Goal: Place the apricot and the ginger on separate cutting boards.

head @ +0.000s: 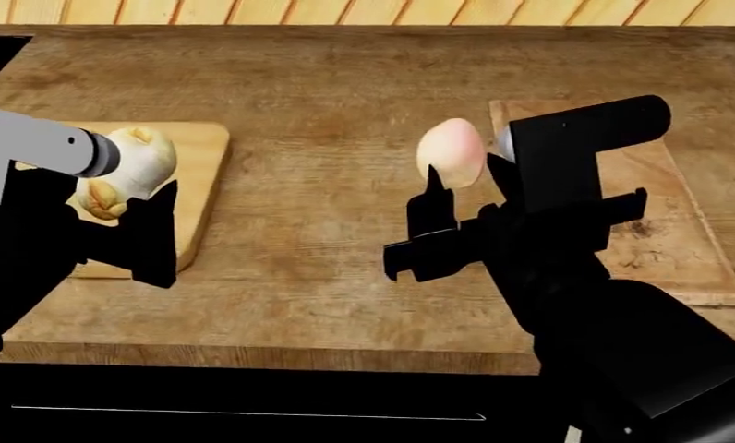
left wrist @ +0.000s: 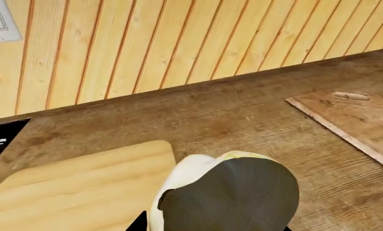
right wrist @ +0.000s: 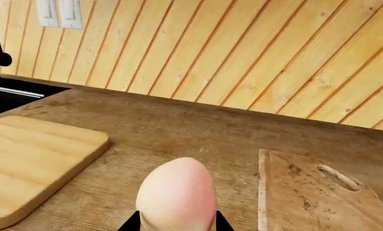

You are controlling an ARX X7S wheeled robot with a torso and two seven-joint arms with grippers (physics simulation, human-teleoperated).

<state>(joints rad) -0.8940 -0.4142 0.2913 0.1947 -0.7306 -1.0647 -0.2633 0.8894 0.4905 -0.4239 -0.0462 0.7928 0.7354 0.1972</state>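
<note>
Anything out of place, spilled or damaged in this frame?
Nothing stands out. The ginger is in the left gripper over the light board; the apricot is in the right gripper, beside the stained dark board. Nothing is spilled.

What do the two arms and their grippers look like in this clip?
Both arms are matte black and blocky. The left arm has a light grey cylindrical segment near the wrist. The left gripper and right gripper have black angular jaws. No cables or markings are visible.
</note>
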